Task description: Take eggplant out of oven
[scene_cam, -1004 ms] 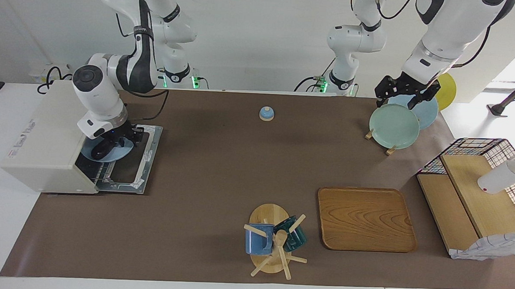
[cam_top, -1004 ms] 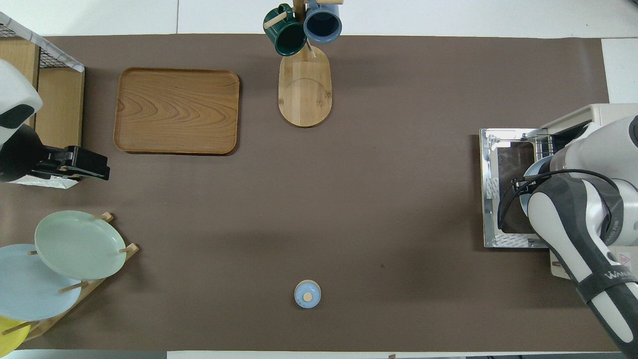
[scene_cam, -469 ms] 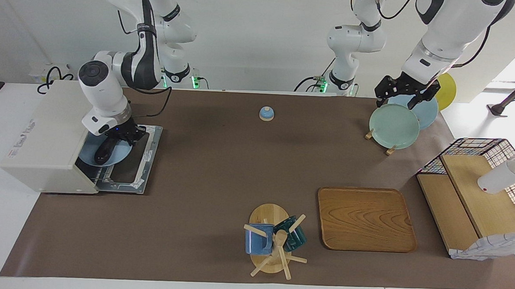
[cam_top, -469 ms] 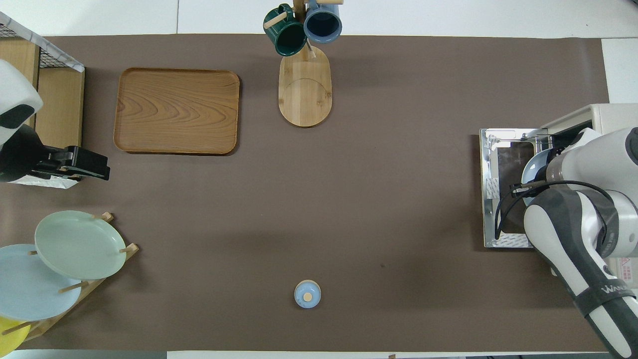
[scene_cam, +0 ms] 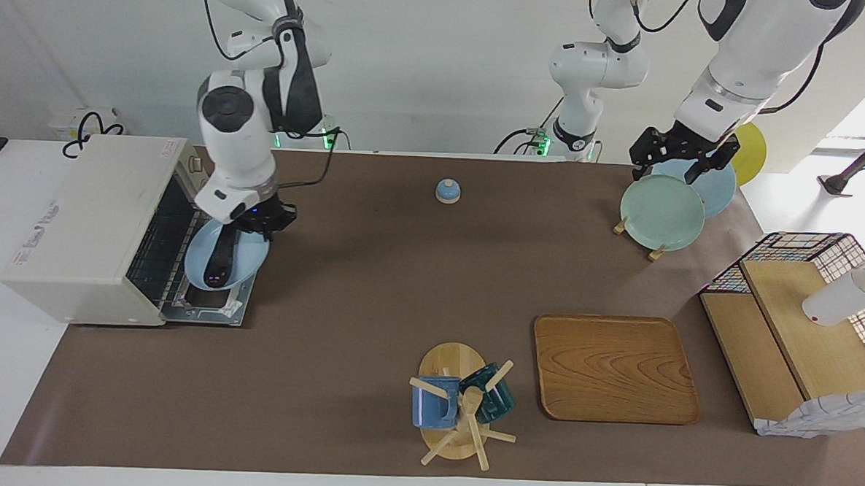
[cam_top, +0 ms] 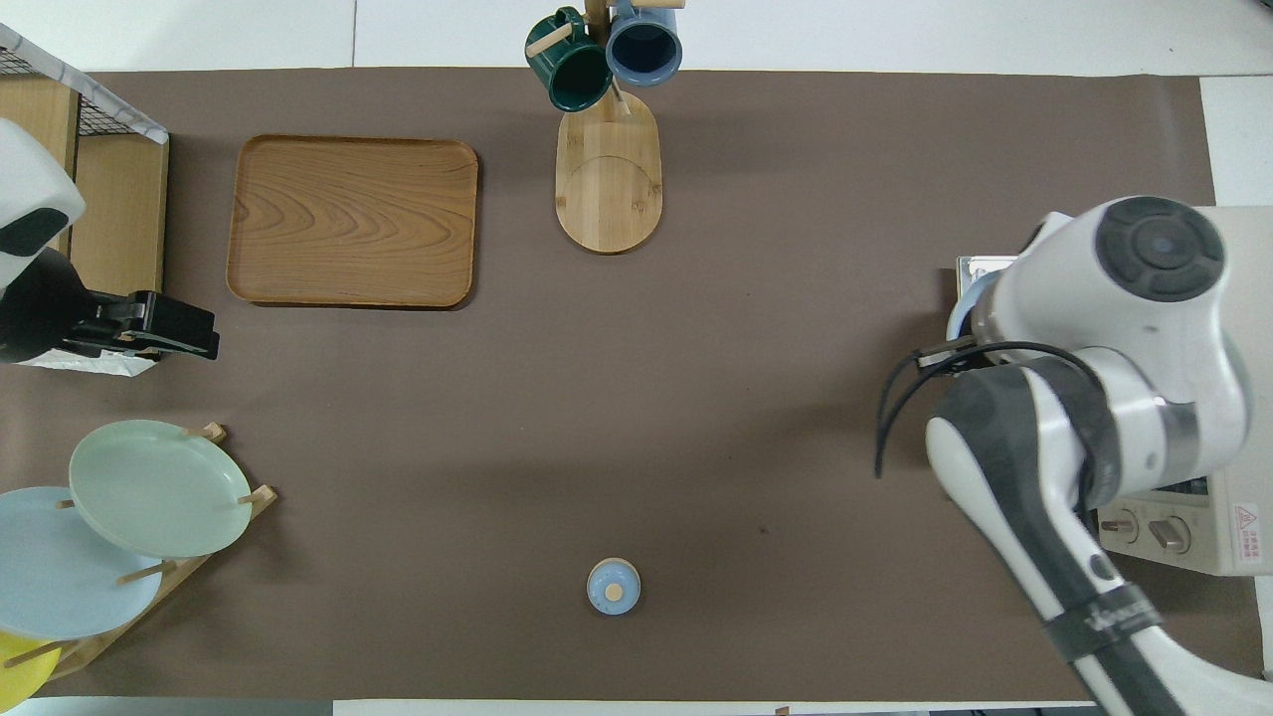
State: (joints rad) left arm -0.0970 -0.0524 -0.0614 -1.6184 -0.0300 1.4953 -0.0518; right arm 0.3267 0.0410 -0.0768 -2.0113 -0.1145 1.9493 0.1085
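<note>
The cream-white oven [scene_cam: 91, 213] stands at the right arm's end of the table, its door [scene_cam: 214, 308] dropped open. My right gripper [scene_cam: 256, 224] is shut on the rim of a light blue plate [scene_cam: 245, 260] and holds it tilted in the air over the open door. The dark eggplant [scene_cam: 218, 261] lies on that plate, outside the oven. In the overhead view the right arm hides the eggplant; only a sliver of the plate's rim [cam_top: 959, 313] and the oven's knob panel [cam_top: 1183, 532] show. My left gripper [scene_cam: 680, 162] waits high between the plate rack and the wire-sided shelf.
A small blue bell [scene_cam: 447, 191] sits near the robots at mid-table. A rack with a green plate [scene_cam: 660, 211] stands at the left arm's end. A wooden tray [scene_cam: 615, 368], a mug tree [scene_cam: 458, 401] and a wire-sided shelf [scene_cam: 801, 317] lie farther out.
My right gripper has drawn the blue plate with the eggplant out of the oven and lifted it over the open door. The left arm has not moved.
</note>
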